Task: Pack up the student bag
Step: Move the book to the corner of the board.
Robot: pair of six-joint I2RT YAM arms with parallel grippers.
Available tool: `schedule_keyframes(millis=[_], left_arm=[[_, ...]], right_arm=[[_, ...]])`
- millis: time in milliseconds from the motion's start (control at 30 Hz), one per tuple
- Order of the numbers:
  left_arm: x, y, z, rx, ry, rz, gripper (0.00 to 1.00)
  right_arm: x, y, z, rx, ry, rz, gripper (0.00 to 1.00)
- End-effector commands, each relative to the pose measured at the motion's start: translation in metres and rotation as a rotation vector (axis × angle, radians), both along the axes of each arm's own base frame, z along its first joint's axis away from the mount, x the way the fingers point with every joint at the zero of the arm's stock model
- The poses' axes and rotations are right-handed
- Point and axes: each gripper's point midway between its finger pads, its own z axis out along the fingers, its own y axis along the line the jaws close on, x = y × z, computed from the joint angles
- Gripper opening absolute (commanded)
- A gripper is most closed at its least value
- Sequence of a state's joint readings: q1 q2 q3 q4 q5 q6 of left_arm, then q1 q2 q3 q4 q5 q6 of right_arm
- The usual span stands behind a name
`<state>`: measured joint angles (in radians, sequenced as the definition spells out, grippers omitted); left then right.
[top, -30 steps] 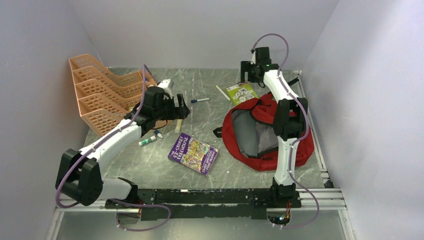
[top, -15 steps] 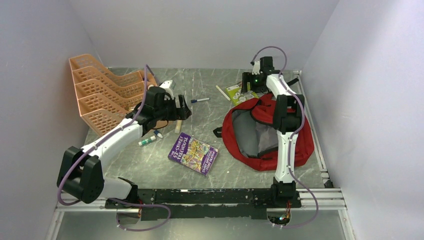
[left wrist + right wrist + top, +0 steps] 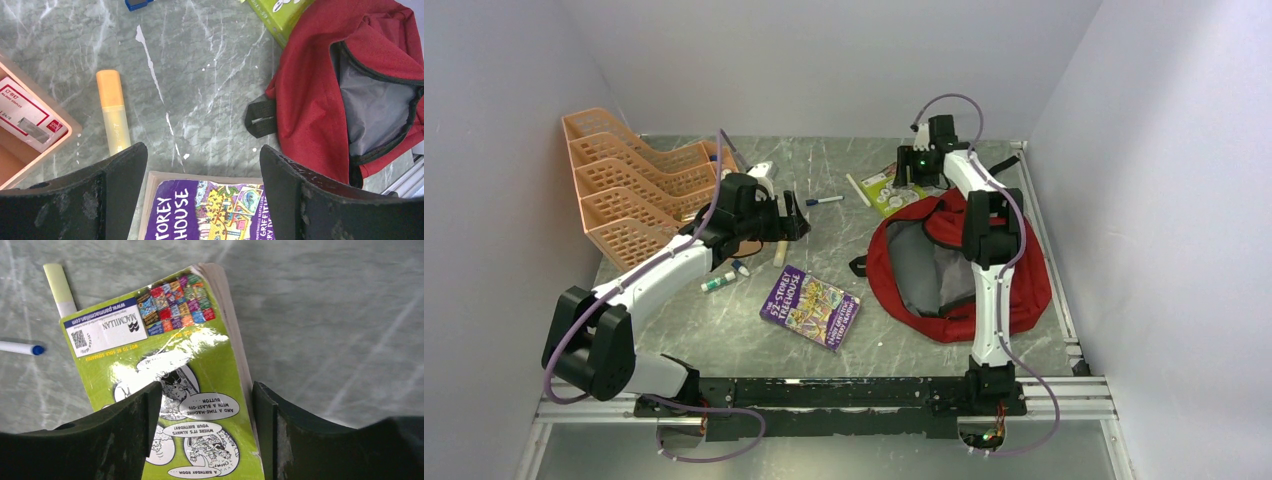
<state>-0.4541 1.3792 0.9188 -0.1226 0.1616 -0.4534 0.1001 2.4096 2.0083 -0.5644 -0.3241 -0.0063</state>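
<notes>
The student bag (image 3: 959,270) is a red backpack lying open at the right, grey lining showing; it also shows in the left wrist view (image 3: 320,95). A green book (image 3: 890,188) lies just beyond its far left edge. My right gripper (image 3: 916,168) is open and hangs over this book (image 3: 170,365), jaws either side of its right half, holding nothing. A purple book (image 3: 811,306) lies mid-table. My left gripper (image 3: 790,225) is open and empty, above the table beyond the purple book's (image 3: 210,210) far edge.
An orange tray rack (image 3: 624,190) stands at the far left, with a stapler box (image 3: 27,112) in a tray. An orange highlighter (image 3: 114,112), a blue marker (image 3: 824,201), a pale pen (image 3: 857,189) and a green-capped marker (image 3: 718,283) lie loose. Walls close both sides.
My right gripper has come down and to the left over the green book. The book and the pale pen have shifted a little left. My left gripper has edged slightly right.
</notes>
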Motion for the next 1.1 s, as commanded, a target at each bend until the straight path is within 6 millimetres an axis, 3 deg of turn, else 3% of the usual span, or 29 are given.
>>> schedule_keyframes(millis=[0, 100, 333, 500, 667, 767, 867, 1067], left_arm=[[0.001, -0.002, 0.001, -0.02, -0.008, -0.01, 0.87], [0.002, -0.002, -0.001, -0.015, -0.005, -0.006, 0.87], [0.006, -0.006, -0.009, -0.033, 0.013, 0.004, 0.87], [0.008, -0.01, -0.024, -0.069, 0.069, 0.04, 0.87], [0.013, -0.015, -0.04, -0.076, 0.146, 0.078, 0.87], [0.016, -0.021, -0.038, -0.097, 0.142, 0.076, 0.87], [0.016, -0.029, -0.035, -0.098, 0.136, 0.068, 0.87], [0.015, -0.043, -0.039, -0.095, 0.138, 0.077, 0.87]], right_arm=[[-0.054, 0.041, -0.045, 0.014, 0.214, -0.017, 0.65], [-0.068, 0.057, -0.048, 0.06, 0.244, -0.05, 0.59], [-0.098, 0.116, -0.047, 0.118, 0.28, -0.085, 0.51], [-0.124, 0.143, -0.047, 0.164, 0.308, -0.136, 0.47], [-0.138, 0.144, -0.042, 0.167, 0.285, -0.171, 0.46], [-0.145, 0.14, -0.045, 0.109, 0.27, -0.124, 0.56], [-0.149, 0.134, -0.045, 0.052, 0.248, -0.039, 0.59], [-0.163, 0.126, -0.049, -0.001, 0.277, 0.06, 0.53]])
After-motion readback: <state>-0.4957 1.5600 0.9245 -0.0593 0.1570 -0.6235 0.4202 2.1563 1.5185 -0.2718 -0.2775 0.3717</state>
